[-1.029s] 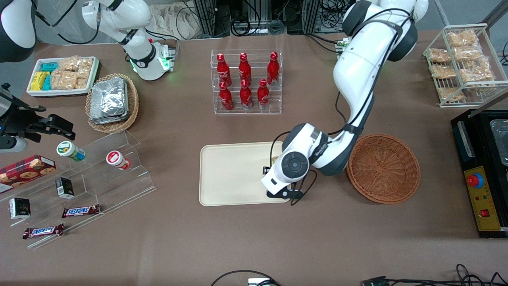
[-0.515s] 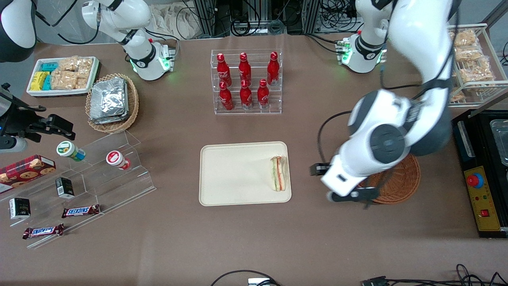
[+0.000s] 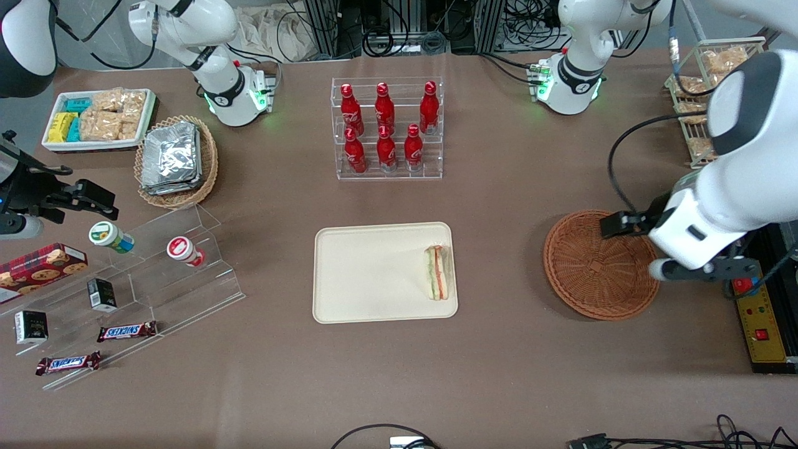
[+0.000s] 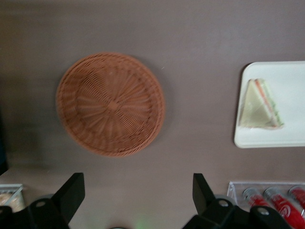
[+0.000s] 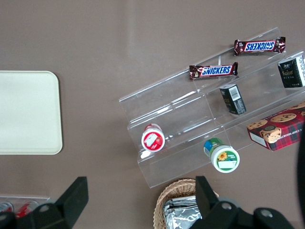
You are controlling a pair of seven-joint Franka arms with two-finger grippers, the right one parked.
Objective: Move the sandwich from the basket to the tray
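The sandwich [image 3: 437,272] lies on the cream tray [image 3: 368,274], at the tray end nearest the basket; nothing touches it. It also shows in the left wrist view [image 4: 259,110], on the tray [image 4: 290,81]. The reddish-brown wicker basket [image 3: 592,274] holds nothing, as the left wrist view [image 4: 110,104] also shows. My left gripper [image 3: 704,272] hangs high over the basket's rim, on the side toward the working arm's end of the table. Its fingers are open wide with nothing between them [image 4: 137,183].
A clear rack of red bottles [image 3: 388,128] stands farther from the camera than the tray. A black control box [image 3: 757,312] and a wire rack of bagged snacks [image 3: 723,81] flank the gripper. An acrylic stand [image 3: 156,262], a foil-packet basket [image 3: 174,159] and a white bin [image 3: 96,118] lie toward the parked arm's end.
My left arm has swung up from over the tray, across the basket, toward the working arm's end of the table. The sandwich stays on the tray, uncovered.
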